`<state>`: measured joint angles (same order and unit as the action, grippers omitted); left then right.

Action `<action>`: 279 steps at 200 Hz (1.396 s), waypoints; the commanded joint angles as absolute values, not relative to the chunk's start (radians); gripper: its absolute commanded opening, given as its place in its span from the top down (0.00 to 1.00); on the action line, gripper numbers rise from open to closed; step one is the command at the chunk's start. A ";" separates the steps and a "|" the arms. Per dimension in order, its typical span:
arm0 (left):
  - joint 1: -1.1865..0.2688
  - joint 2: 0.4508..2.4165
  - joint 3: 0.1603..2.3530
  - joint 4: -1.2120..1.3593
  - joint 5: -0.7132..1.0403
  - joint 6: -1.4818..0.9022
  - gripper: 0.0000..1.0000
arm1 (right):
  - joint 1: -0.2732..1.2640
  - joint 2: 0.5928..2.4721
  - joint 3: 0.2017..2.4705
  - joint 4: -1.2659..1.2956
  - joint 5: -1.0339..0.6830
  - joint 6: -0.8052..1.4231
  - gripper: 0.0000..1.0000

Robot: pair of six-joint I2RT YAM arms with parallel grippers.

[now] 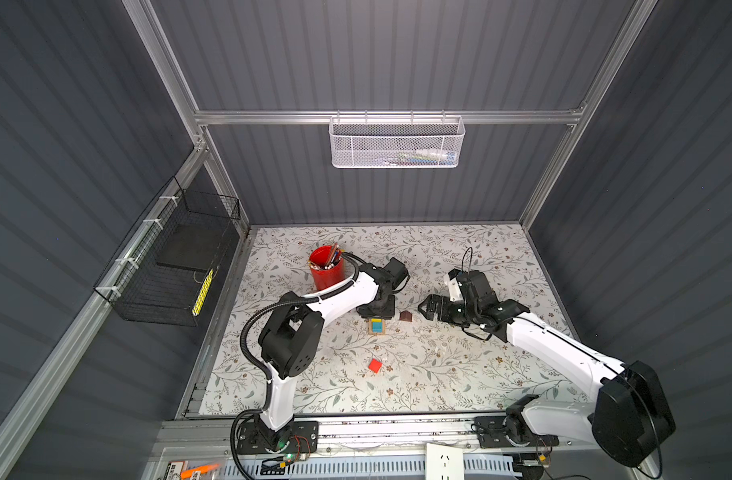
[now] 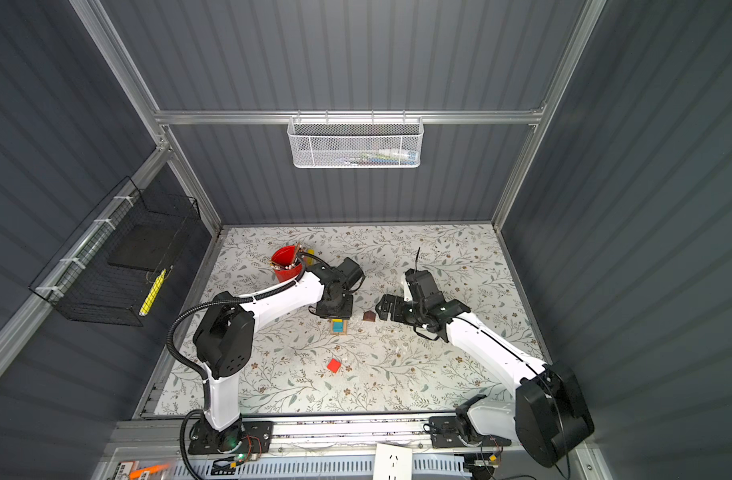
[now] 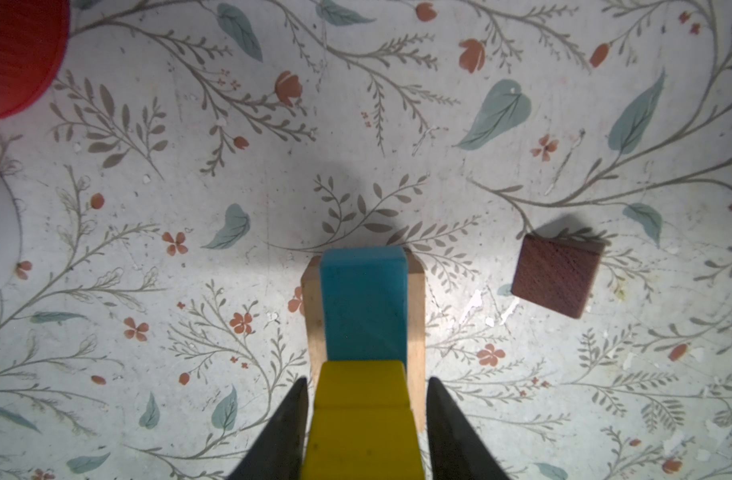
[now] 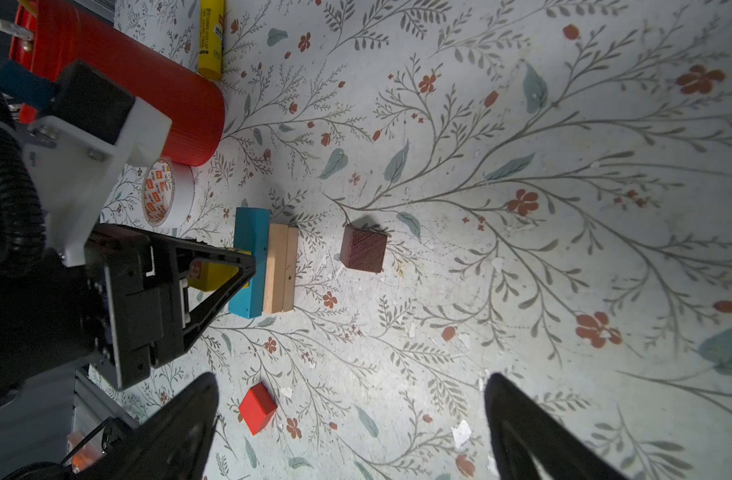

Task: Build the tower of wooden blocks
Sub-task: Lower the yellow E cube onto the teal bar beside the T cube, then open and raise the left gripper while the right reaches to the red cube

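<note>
We see a red cup [image 1: 326, 272] holding pencils [image 1: 331, 254] at far left, left pincer [image 3: 367, 380] slightly parted flanking a yellow cube [image 3: 362, 419], right pincer [image 4: 351, 374] wide.

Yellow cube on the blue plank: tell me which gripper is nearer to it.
Left. The left gripper straddles the yellow cube, one finger on each side. The right gripper hangs open off to the side, beyond the brown roof piece.

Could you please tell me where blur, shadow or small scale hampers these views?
Left wrist view: the red cup is blurred; shadow darkens the table by the blue plank. Right wrist view: the right gripper is dark and soft. In both top views the tower is tiny.
</note>
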<state>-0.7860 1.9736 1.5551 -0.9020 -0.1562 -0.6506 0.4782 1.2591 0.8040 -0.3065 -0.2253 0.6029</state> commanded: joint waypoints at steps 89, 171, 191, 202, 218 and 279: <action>-0.789 1.787 1.525 -0.901 -0.202 -0.633 0.22 | 0.485 1.225 0.855 -0.377 -0.206 0.511 0.01; -0.789 1.433 1.283 -0.836 -0.320 -0.629 0.03 | 0.692 1.247 0.934 -0.486 -0.108 0.374 0.01; -0.787 1.328 1.207 -0.827 -0.353 -0.645 0.01 | 0.768 1.265 0.942 -0.493 -0.088 0.349 0.02; -0.787 1.275 1.172 -0.826 -0.363 -0.652 0.00 | 0.808 1.280 0.945 -0.494 -0.089 0.343 0.02; -0.787 1.212 1.136 -0.846 -0.381 -0.664 0.00 | 0.865 1.312 0.952 -0.500 -0.090 0.322 0.05; -0.786 1.009 1.028 -0.971 -0.452 -0.759 0.00 | 1.066 1.488 1.034 -0.503 -0.019 0.246 0.16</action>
